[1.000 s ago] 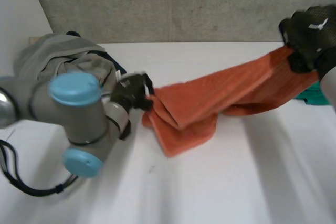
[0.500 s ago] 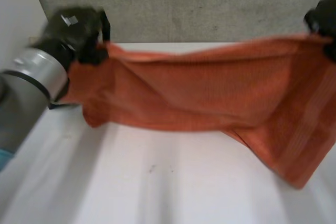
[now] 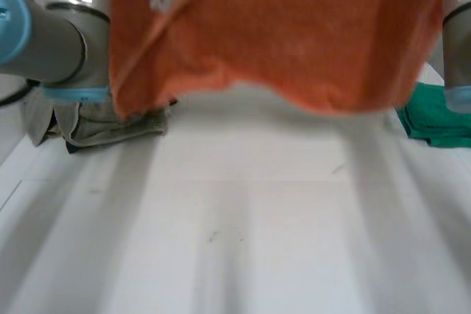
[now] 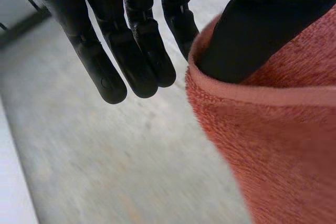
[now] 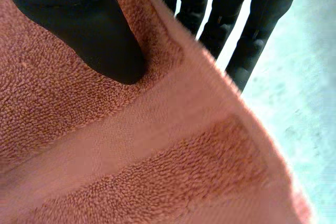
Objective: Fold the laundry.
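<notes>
Orange towel, hanging spread above worktop
Left hand thumb pinches its hem; right hand nips it between thumb and fingers

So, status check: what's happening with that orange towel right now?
Left hand, right hand: each pinching an edge of the orange towel. Towel hangs spread above the table. Grey clothes, green cloth lie at the sides.

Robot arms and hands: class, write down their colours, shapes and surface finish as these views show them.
The left arm and right arm are thick grey cylinders with light-blue trim. The left arm also has a silvery metal band. The left robot hand and right robot hand are black, with long, segmented, round-tipped fingers and a broad, blunt thumb.
</notes>
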`<state>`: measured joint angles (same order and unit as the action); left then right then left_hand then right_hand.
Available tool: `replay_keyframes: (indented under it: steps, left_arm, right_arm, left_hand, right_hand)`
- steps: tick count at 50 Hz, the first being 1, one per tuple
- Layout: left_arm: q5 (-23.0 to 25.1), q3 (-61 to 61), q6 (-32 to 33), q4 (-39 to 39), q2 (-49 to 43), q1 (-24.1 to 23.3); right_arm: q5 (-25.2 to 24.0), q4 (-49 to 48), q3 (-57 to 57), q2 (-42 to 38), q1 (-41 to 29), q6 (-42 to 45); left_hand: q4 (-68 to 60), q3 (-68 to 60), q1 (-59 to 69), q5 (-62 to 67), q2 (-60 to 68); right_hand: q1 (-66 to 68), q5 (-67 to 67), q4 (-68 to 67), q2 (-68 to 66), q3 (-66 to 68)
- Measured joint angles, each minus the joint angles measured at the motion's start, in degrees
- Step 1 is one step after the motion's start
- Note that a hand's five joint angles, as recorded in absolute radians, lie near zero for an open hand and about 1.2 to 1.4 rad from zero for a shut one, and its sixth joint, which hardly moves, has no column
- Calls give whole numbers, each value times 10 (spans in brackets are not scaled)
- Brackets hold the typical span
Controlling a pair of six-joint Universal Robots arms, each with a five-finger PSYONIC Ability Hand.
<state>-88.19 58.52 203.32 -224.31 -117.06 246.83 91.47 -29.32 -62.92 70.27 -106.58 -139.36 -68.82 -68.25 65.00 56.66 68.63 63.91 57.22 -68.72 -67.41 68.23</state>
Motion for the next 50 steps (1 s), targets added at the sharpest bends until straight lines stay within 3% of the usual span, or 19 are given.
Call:
replay_keyframes:
  steps: [7,17,23,31,32,39,50]
  left_arm:
    - [4,98,0,16,42,-1]
    - [23,334,3,94,91,-10]
    - [26,408,11,111,59,-13]
    - [28,410,38,118,-10,-9]
    - [28,408,40,119,-15,-8]
    - [31,409,39,142,-20,6]
    - [85,449,16,258,46,76]
  right_arm:
    - [-3,32,-41,16,-16,0]
    - [-14,151,-210,31,-11,-23]
    - [-36,167,-298,27,11,-42]
    - [-62,165,-338,-4,50,-53]
    - [-63,165,-339,-10,54,-58]
    - [-66,167,-334,-19,81,-87]
    - [-69,170,-338,-24,93,-105]
  left_hand:
    - [0,0,0,2,0]
    - [0,0,0,2,0]
    - [0,0,0,2,0]
    - [19,18,-6,-9,-19]
    - [153,146,-136,-132,-160]
    - [403,393,-371,-383,-398]
    - [439,426,-391,-417,-432]
  right_hand:
    - [0,1,0,0,0]
    - [0,1,0,0,0]
    - [0,1,0,0,0]
    - [0,1,0,0,0]
    - [0,1,0,0,0]
    - [0,1,0,0,0]
    - [0,1,0,0,0]
